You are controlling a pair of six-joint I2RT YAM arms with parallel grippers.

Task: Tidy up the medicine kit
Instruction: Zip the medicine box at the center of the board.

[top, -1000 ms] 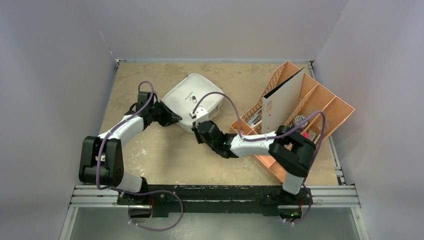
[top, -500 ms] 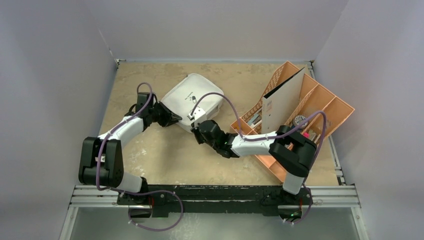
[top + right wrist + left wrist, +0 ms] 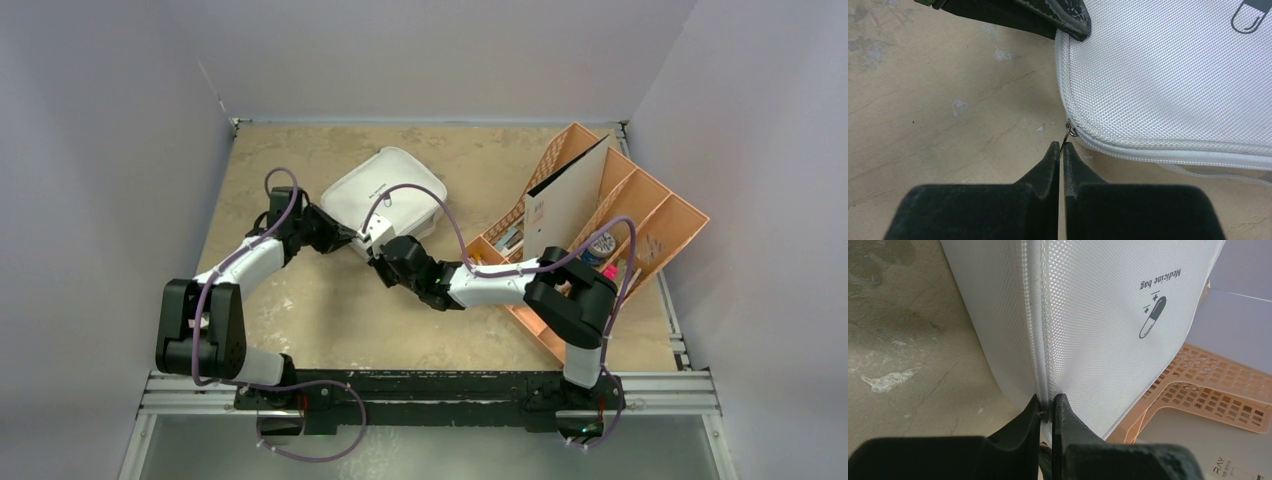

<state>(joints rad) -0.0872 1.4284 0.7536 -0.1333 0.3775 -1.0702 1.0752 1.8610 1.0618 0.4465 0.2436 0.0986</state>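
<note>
Pale lilac walls close in a mottled beige tabletop [image 3: 300, 300], with both arms reaching inward from its near edge. The medicine kit [image 3: 385, 190] lies flat on the middle of the table toward the far side, lid up. Its pill logo [image 3: 1152, 317] and the words "Medicine bag" read clearly in the left wrist view.

The left gripper [image 3: 348, 236] meets the kit's near-left corner. Its black fingers [image 3: 1023, 422] are clamped together on the raised zipper seam that runs round the case's side. The right gripper [image 3: 374, 257] sits just beside it at the same corner, low over the table. Its jaws are pressed together on the thin zipper pull [image 3: 1068, 134], which hangs from a small metal ring at the kit's rounded edge.

An orange tray [image 3: 655, 215] stands to the right of the kit, apart from it, with a tall white card [image 3: 565, 205] upright in one compartment.
</note>
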